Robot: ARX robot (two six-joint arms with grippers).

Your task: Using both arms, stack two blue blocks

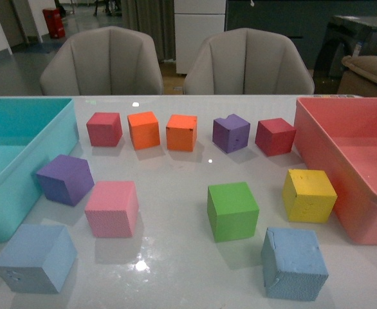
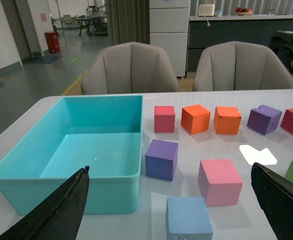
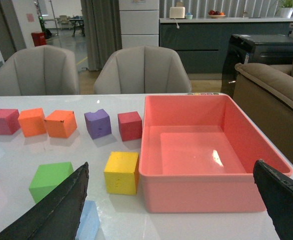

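The glossy white bench (image 1: 175, 277) throws back the ceiling lights as small bright spots. The task's two blocks sit well apart near its front edge. One pale sky-blue foam cube (image 1: 34, 259), with small dents in its near face, lies at the left front, just before the teal plastic bin (image 1: 2, 206). The other pale sky-blue foam cube (image 1: 294, 264) lies at the right front, near a green foam cube (image 1: 232, 210) and a yellow foam cube (image 1: 309, 195).

A coral-pink plastic bin (image 1: 368, 219) stands at the bench's right edge. A row of red, orange and purple cubes runs along the back.

Two grey padded chairs (image 1: 101, 64) face the far side. Beyond them are a grey polished floor, a dark curtain, white cabinets and a dark counter.

The left pincer (image 2: 170, 169) has its black fingers (image 2: 61, 210) spread wide and grips nothing. The right pincer (image 3: 171, 164) is likewise spread and empty.
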